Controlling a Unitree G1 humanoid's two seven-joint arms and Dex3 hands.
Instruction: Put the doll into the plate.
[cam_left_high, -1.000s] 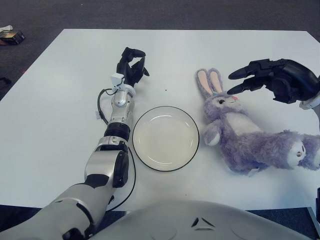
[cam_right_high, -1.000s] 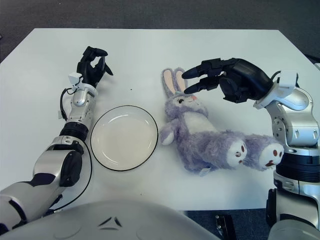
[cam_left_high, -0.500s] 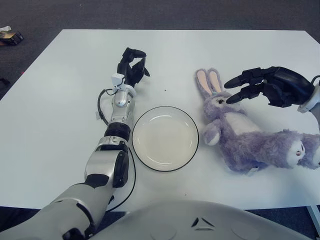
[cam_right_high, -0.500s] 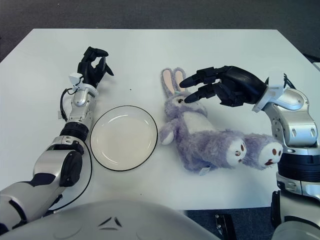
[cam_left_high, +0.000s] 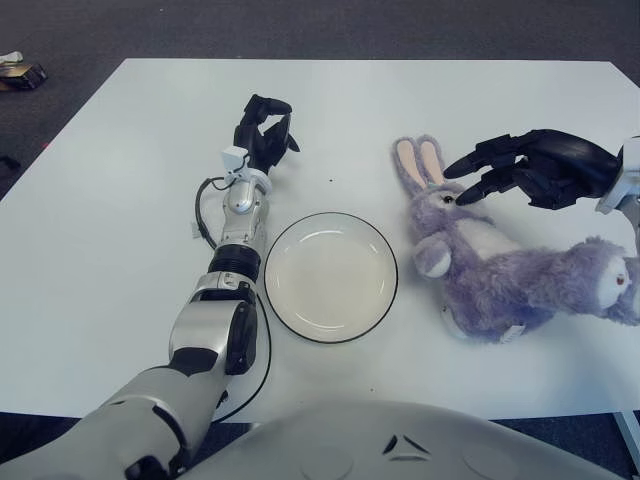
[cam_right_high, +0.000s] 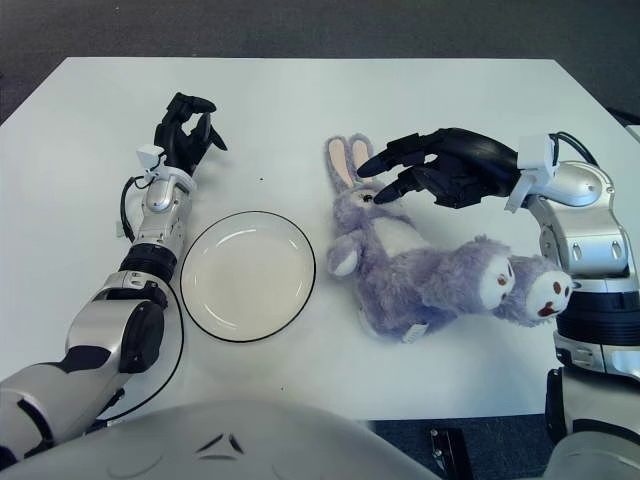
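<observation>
The doll (cam_right_high: 420, 270) — a purple plush rabbit — lies on its back on the white surface (cam_right_high: 330, 110), just to the right of the plate (cam_right_high: 248, 275) and not touching it. Its ears point away from the robot and its legs trail off toward the right edge, so the head is the part nearest the reaching hand.

The right hand (cam_right_high: 440, 170) hovers over the rabbit's head with its fingers (cam_right_high: 385, 160) spread and extended, tips at or just above the face; whether they actually touch the fur I cannot tell. It holds nothing yet. The pose reads as a pre-grasp: an open hand set over the head and upper body, the side from which a short sideways carry would reach the plate.

The plate sits empty in front of the robot, between the two arms — an easy target. The left hand (cam_right_high: 187, 132) shows beyond the plate, fingers curled on nothing, out of the way.
</observation>
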